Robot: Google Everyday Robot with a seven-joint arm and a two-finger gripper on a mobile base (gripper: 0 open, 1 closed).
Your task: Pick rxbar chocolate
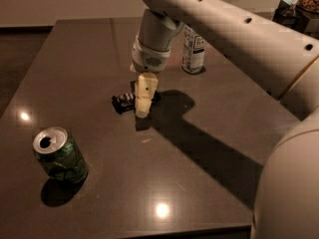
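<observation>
My gripper [142,111] hangs straight down from the wrist near the middle of the dark table [84,59], its cream tip low over the surface. It is right at the rxbar chocolate [123,102]. How wide the gripper stands I cannot tell, since I see it edge-on from one side only.

The rxbar chocolate lies flat on the table, a small black bar with pale striped lettering. Its left end sticks out to the left of my gripper, and a dark sliver shows just right of it too. So the bar passes behind the cream tip, though I cannot tell whether I am touching it.

My arm [224,29] comes in from the right side of the picture and bends down over the table. It throws a broad shadow [199,148] from the bar toward the near right edge.

A green soda can [60,156] stands upright near the front left, its top opened, well apart from the bar. At the back a pale can with dark print stands upright just beside my wrist housing, its top hidden behind my arm.

Two bright glints of light sit on the tabletop — one at the left edge, one near the front.
</observation>
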